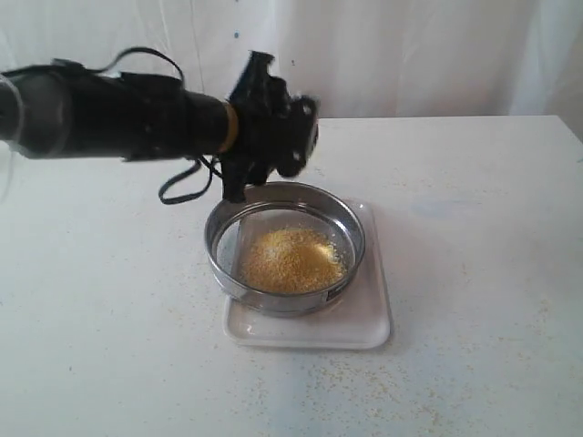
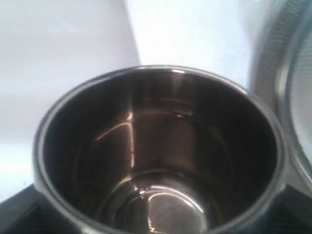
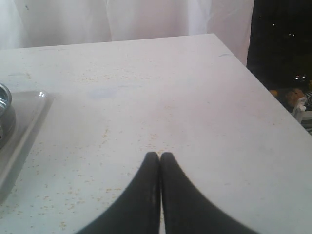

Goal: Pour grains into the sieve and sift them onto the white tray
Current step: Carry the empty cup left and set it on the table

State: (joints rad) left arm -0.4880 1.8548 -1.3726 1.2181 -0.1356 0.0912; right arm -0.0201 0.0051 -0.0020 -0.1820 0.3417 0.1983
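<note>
In the exterior view, your left gripper (image 1: 290, 137) hangs above the far-left rim of the sieve (image 1: 285, 246). The sieve sits on the white tray (image 1: 369, 319) at the middle of the worktop (image 1: 474, 228). The grains (image 1: 290, 259) lie as a yellow heap on the mesh, and stray grains speckle the worktop around the tray. From here you cannot make out what the jaws hold.

In the left wrist view, you look straight into the mouth of a steel cup (image 2: 161, 161), and its shiny inner wall and bottom show all the way down. Dark jaw parts flank the cup on both sides, so the jaws stand wide, clamped on it. The sieve's band shows just beside the cup.

In the right wrist view, your right gripper (image 3: 159, 157) has its jaws pressed together, gripping nothing, above the speckled worktop. A corner of the white tray and a sliver of the sieve sit well apart from the jaws.
</note>
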